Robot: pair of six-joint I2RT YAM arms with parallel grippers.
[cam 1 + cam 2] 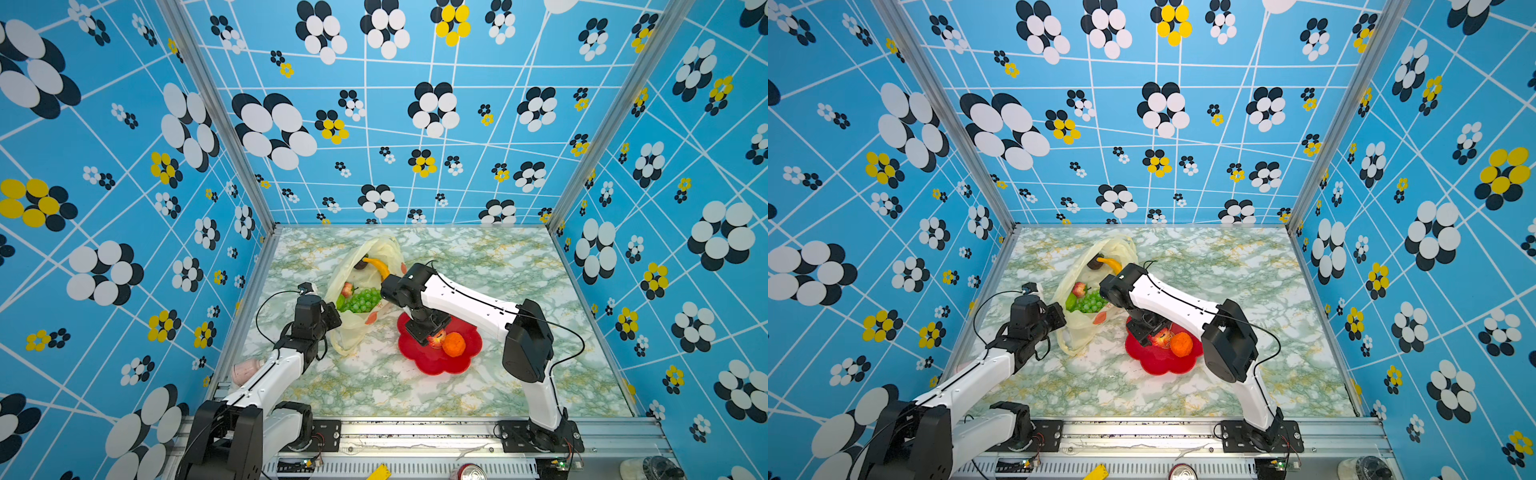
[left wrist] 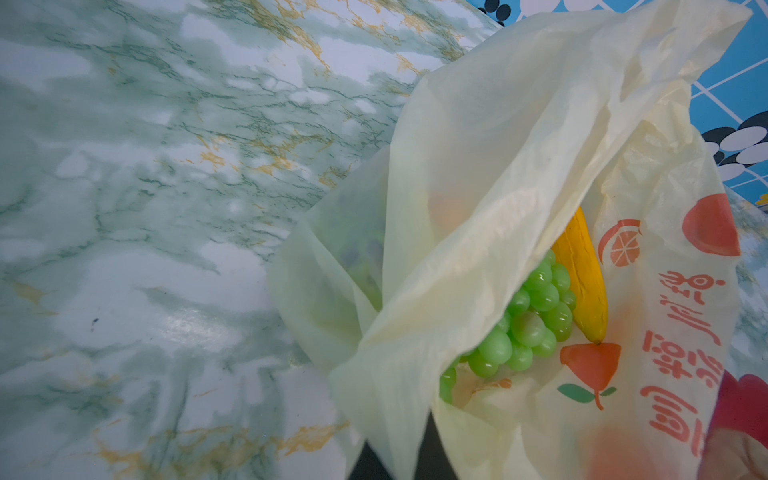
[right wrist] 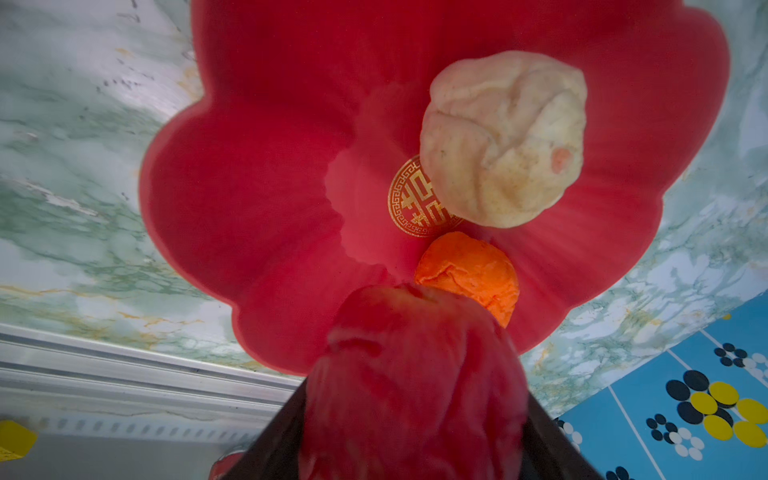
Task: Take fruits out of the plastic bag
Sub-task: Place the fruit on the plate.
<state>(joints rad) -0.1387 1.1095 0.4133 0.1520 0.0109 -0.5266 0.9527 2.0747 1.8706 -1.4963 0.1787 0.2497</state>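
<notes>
The plastic bag [image 1: 353, 332] lies open beside the red plate [image 1: 432, 368], its rim pinched by the left gripper [image 1: 333, 318]. The right gripper [image 1: 433, 337] clasps a red fruit [image 3: 415, 395] just over the plate, by the orange [image 1: 454, 345] and cream piece [image 3: 503, 137]. Placing step, I judge: release next, then fetch grapes [image 1: 365, 300] and banana [image 1: 378, 266] from the bag.

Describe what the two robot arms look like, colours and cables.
The left arm and right arm both have smooth white shells with bulky black joints and black bases bolted to a metal rail. A thin black cable loops along each. The left tool and right tool are black.
</notes>
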